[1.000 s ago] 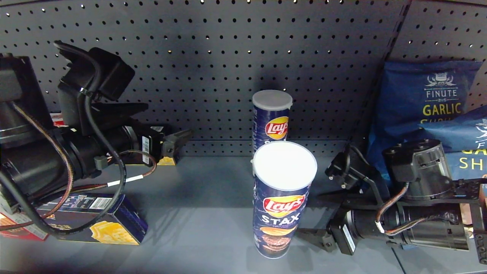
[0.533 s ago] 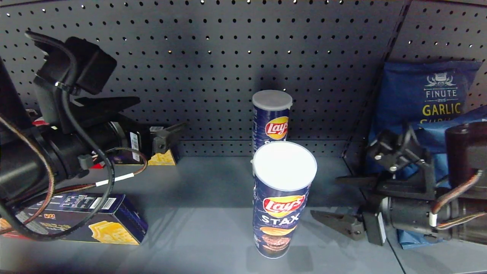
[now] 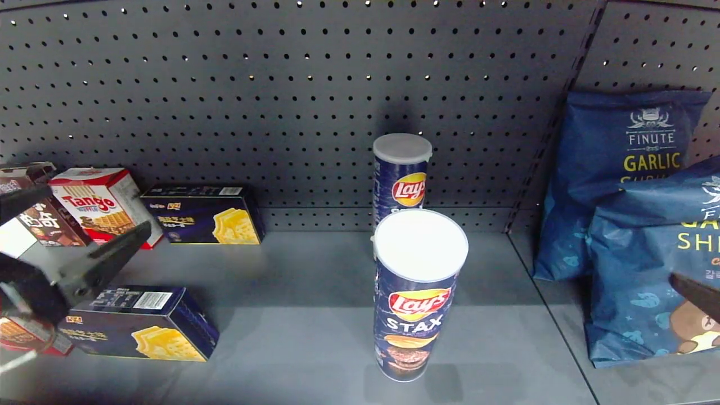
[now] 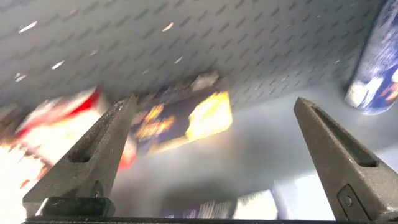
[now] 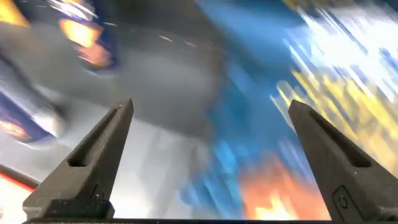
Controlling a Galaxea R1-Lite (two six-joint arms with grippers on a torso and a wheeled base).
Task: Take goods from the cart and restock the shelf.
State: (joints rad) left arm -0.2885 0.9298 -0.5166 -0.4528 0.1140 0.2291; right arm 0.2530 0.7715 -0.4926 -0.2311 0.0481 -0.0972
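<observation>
On the middle of the shelf (image 3: 315,292), the front chip can (image 3: 419,315) stands upright, the rear chip can (image 3: 400,174) just behind it, well apart from the left gripper (image 4: 214,104) and right gripper (image 5: 211,104) at either side, whose fingers (image 4: 93,155) are spread open, holding nothing.

Two chip cans upright mid-shelf (image 3: 315,292): front can (image 3: 421,315) just ahead of rear can (image 3: 400,180), which stands near pegboard (image 3: 253,84). L side: wafer box (image 3: 101,205) & blue cracker box (image 3: 202,215) at back, another blue box (image 3: 143,322) lying nearer front. R side: two blue snack bags (image 3: 613,169), overlapping. At L edge, left gripper (image 3: 100,207), fingers spread wide; right gripper (image 3: 698,295) at R edge, in front of nearer bag.
</observation>
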